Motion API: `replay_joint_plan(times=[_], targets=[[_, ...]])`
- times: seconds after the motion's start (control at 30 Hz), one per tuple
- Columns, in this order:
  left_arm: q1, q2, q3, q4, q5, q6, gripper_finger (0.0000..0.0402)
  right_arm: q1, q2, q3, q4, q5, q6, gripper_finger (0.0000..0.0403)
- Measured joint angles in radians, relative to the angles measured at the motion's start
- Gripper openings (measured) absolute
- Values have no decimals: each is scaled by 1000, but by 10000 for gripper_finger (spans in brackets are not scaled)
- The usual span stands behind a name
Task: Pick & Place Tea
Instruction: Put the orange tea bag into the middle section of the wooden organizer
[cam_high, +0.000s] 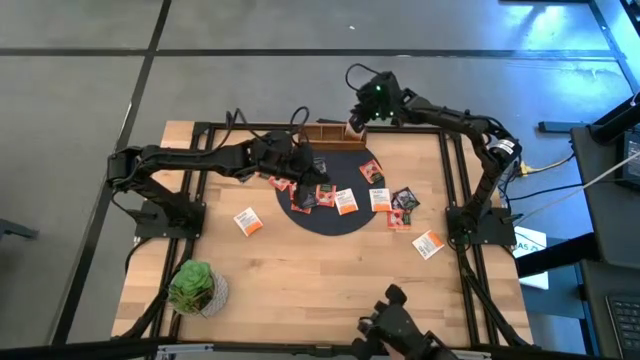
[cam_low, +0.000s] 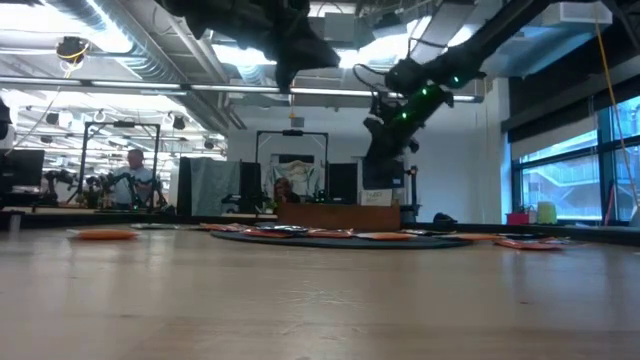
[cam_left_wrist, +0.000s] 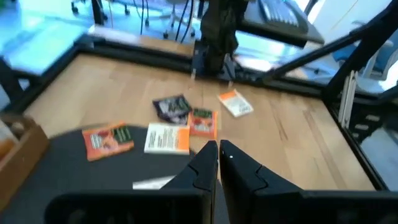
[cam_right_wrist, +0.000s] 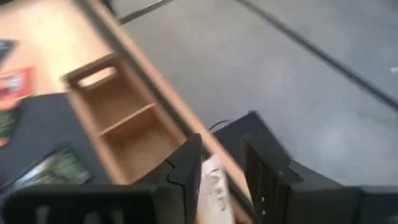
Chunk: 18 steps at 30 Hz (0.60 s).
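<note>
A green leafy plant (cam_high: 193, 285) sat at the near left of the wooden table (cam_high: 320, 290). In the middle, small flat tea packets (cam_high: 347, 201) in orange, white, red and dark lay on and around the round black mat (cam_high: 335, 222). The left gripper (cam_high: 306, 163) hung over the mat's far left edge, pinched shut and empty. Farther back, the right gripper (cam_right_wrist: 219, 168) was partly open, right above the long wooden box (cam_right_wrist: 127, 118). A white tea packet (cam_right_wrist: 214, 190) stood loose between its fingers. It was in the box's right end compartment; the other compartments in sight looked empty.
</note>
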<state>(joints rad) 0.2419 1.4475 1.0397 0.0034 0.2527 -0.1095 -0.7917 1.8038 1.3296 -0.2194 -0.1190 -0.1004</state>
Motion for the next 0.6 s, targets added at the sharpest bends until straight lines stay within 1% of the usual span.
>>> replay_joint_plan(times=[0.13,0.2,0.27,0.33,0.4,0.47,0.53,0.6], targets=[[4,0,0,-71,0,-7,15,15,-2,77,-185,-161,-14,127],[4,0,0,-101,-5,-13,15,28,-2,85,-243,-247,-5,128],[4,0,0,-119,-9,-31,15,49,-2,85,-282,-323,44,128],[4,0,0,-122,-9,-43,15,77,1,85,-328,-372,67,129],[2,0,0,-121,-9,-43,15,111,3,85,-372,-382,62,129],[0,0,0,-121,-9,-36,15,145,3,85,-409,-358,58,129],[-1,0,0,-120,-13,-36,15,174,3,85,-461,-301,64,129],[-2,0,0,-120,-36,-36,15,192,3,85,-522,-221,80,129]])
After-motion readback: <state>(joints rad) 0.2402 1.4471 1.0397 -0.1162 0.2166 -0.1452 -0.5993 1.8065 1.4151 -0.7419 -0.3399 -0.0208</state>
